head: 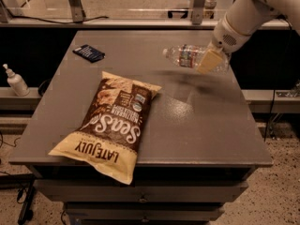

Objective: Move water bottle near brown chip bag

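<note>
Brown crinkly stuff first: the brown chip bag [114, 126] lies at the front-left of the grey table [201, 125]. Its lower cream end pokes out over the front edge. That's my first worry. If the arm comes in low and bumps it, I reckon the bag slides further over the edge or off it altogether.

Middle of the table is bare, with a blurry shadow further back. That shadow tells me the water bottle [187, 56] is up in the air, not resting. It hangs sideways over the far-right part of the surface, white cap pointing left, well apart from the bag.

The gripper [209, 62] has its fingers clamped around the bottle on the bottom half, so the cap end sticks out free. Ribbed clear plastic is slippery and squashy, so it could twist or slip in that grip on the way over. Also, it's round, so if it's set down on its side it may roll toward an edge, or into the bag.

Far-left corner has a small dark blue packet [88, 53], probably out of harm's way.
</note>
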Tool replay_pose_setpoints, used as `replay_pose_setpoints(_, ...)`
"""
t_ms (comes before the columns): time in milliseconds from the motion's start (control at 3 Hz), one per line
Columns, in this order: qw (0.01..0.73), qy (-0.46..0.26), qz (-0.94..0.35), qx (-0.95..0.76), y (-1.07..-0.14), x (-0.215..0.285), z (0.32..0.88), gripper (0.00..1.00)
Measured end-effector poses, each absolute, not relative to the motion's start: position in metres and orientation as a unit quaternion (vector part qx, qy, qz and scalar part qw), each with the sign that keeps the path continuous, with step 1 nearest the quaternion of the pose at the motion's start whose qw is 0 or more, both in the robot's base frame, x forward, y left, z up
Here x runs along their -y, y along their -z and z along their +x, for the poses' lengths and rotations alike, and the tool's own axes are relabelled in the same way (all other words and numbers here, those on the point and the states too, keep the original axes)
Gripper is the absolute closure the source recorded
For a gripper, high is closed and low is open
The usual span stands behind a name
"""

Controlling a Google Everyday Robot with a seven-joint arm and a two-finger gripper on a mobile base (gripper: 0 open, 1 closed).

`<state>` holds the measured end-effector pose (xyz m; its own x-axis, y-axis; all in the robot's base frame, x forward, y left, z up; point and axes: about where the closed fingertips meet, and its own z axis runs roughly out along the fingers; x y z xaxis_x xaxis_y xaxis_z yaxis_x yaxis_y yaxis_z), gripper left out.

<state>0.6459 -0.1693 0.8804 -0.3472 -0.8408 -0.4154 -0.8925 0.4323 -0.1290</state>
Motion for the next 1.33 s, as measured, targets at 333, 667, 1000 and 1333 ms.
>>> replay_pose_setpoints(333,0.187,-0.044,-0.546,-0.816,-0.866,0.18,0.603,1.0)
replay_pose_setpoints(667,0.167,-0.033,-0.558,-0.812,-0.855,0.187,0.566,1.0)
replay_pose_setpoints(1000,0.157,-0.029,-0.579,-0.8,-0.853,0.18,0.531,1.0)
replay_pose_setpoints(1333,0.156,-0.03,-0.6,-0.784,-0.86,0.17,0.502,1.0)
